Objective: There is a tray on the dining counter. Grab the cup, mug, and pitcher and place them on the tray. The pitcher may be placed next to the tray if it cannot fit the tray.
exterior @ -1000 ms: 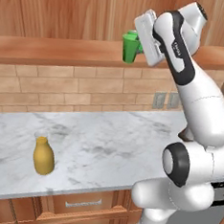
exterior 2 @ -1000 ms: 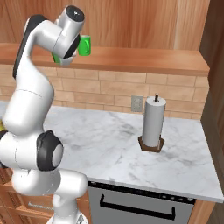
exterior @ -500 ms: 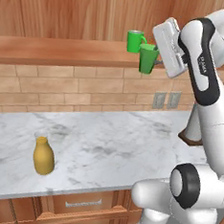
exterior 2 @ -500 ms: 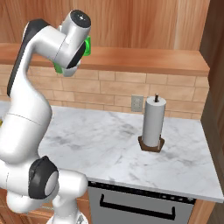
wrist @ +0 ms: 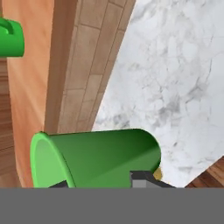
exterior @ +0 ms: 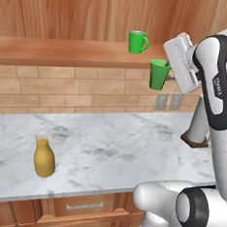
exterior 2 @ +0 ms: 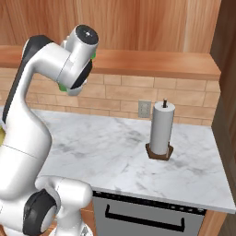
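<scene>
Swinging wide past the brick wall (exterior: 78, 88) and shelf (exterior: 67, 53), the arm risked clipping them and jarring its load loose. The gripper (exterior: 168, 74) was clamped on the cup (exterior: 158, 74), a bright green handleless tumbler held upright in the air beside the shelf, the mug (exterior: 138, 41) above it.

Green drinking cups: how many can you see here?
2. The mug, with a handle, stands on the wooden shelf. The cup, without a handle, is held in the air by the gripper, off the shelf's front edge.
</scene>
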